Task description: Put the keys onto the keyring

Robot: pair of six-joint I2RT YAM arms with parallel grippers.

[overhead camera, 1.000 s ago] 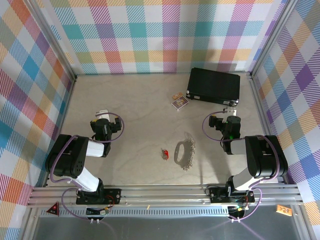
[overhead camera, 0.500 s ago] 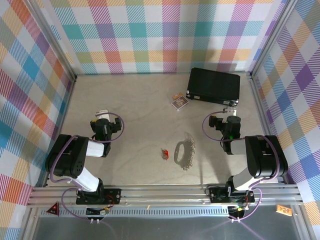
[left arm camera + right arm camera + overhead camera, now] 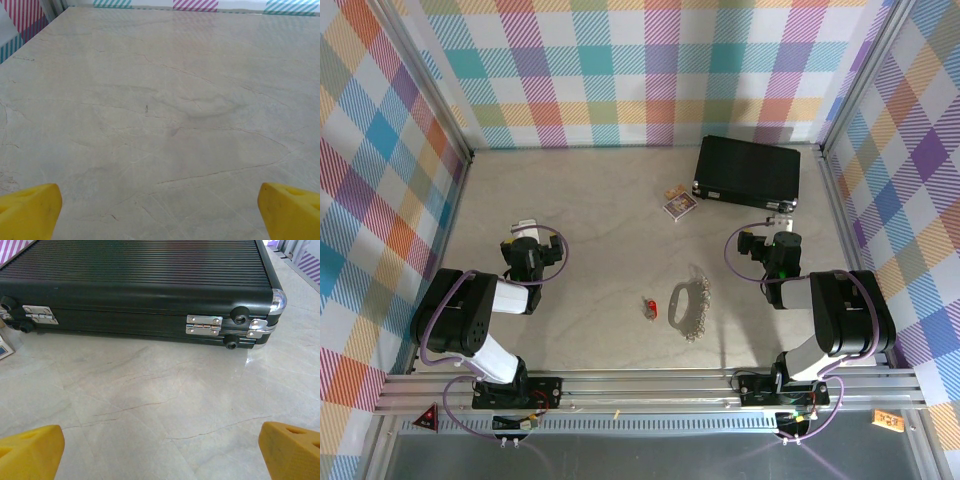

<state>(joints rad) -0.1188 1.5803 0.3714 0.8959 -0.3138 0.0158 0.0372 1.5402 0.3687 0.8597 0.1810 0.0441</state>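
The small red-headed key (image 3: pixel 649 306) lies on the table near the front, just left of the grey oval keyring (image 3: pixel 679 303), whose knobbly chain (image 3: pixel 699 306) runs along its right side. They lie apart. My left gripper (image 3: pixel 524 230) rests at the left, well away from both, open over bare table, its yellow fingertips (image 3: pixel 30 209) spread wide. My right gripper (image 3: pixel 781 214) sits at the right, open with nothing between its yellow fingertips (image 3: pixel 31 450), facing the black case (image 3: pixel 135 285).
The black rectangular case (image 3: pixel 748 171) lies at the back right, close in front of my right gripper. A small printed card packet (image 3: pixel 679 204) sits left of it. Checked walls enclose the table on three sides.
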